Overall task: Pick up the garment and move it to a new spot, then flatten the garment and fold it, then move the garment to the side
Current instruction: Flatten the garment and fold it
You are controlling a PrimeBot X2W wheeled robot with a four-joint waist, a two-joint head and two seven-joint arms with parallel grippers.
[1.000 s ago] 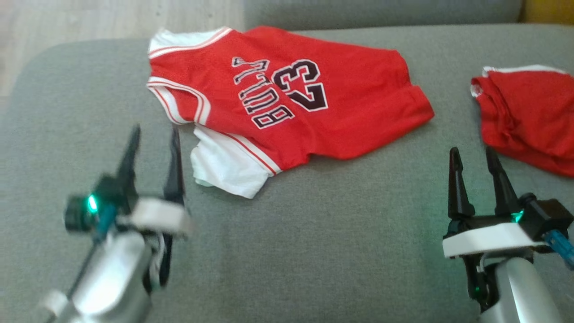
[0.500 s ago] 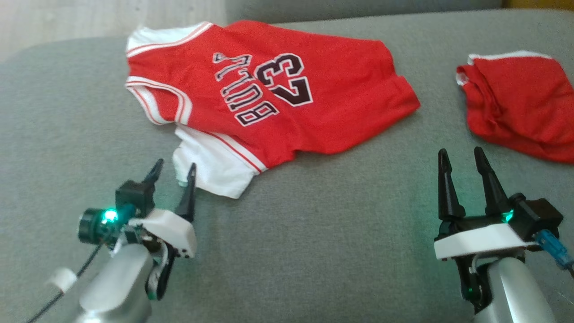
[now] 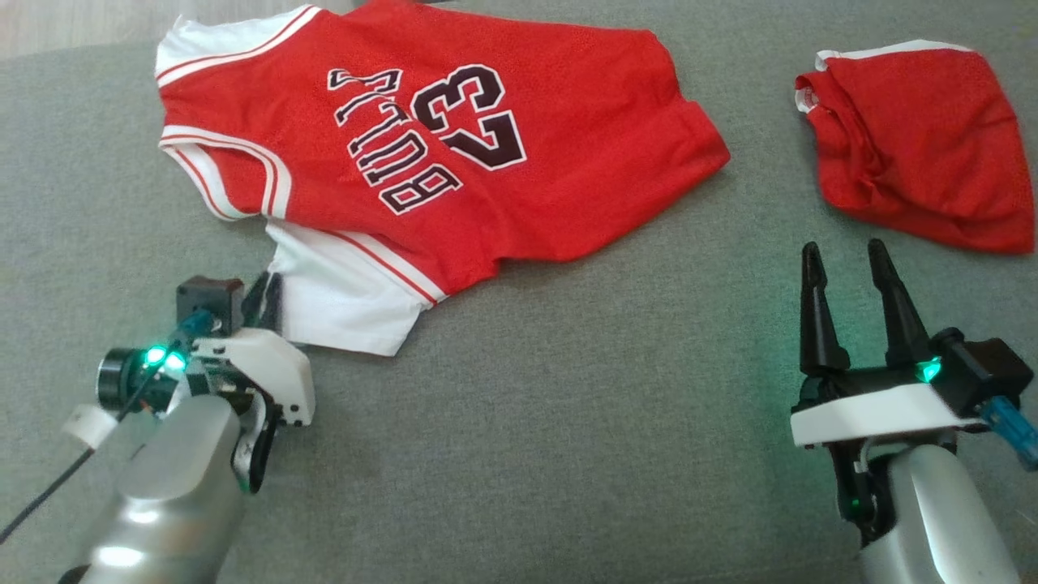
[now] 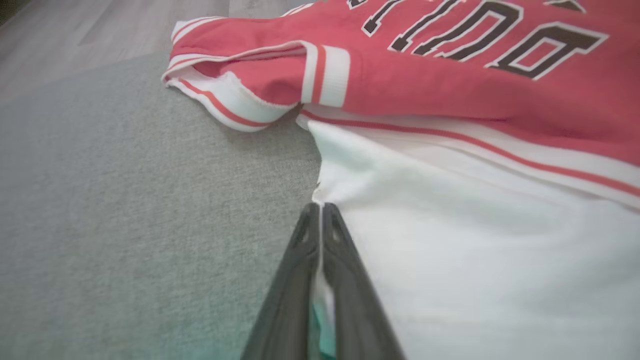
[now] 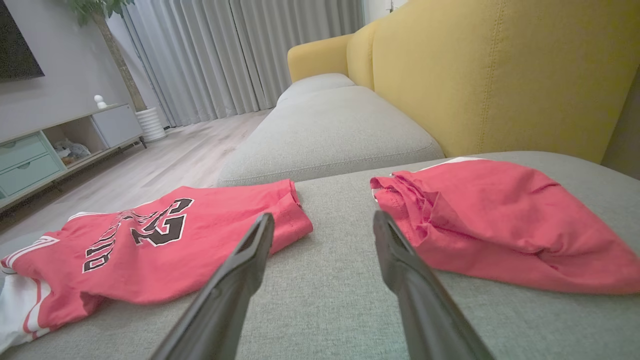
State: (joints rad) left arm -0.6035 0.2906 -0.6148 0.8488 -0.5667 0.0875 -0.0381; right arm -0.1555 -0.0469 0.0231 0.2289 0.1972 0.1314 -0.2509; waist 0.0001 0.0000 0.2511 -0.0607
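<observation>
left gripper (image 3: pixel 265 294) lowered since 1.0 s ago onto jersey (image 3: pixel 454 146) white corner, fingers pressed together on it | jersey spread on grey cushion (image 3: pixel 568 405) | right gripper (image 3: pixel 847 268) held well right of jersey, fingers apart

left claw (image 3: pixel 266 289): black fingers (image 4: pixel 290 280), white collar (image 3: pixel 268 369), green LED (image 3: pixel 154 354) | right claw (image 3: pixel 843 246): same, blue plug (image 3: pixel 1005 422) | forearms (image 3: pixel 932 519): silver

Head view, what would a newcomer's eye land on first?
The red jersey with BULLS 23, spread across the grey sofa cushion at upper left. Next, the left gripper shut on its white lower corner, and a crumpled red garment at upper right, just beyond the open right gripper.
</observation>
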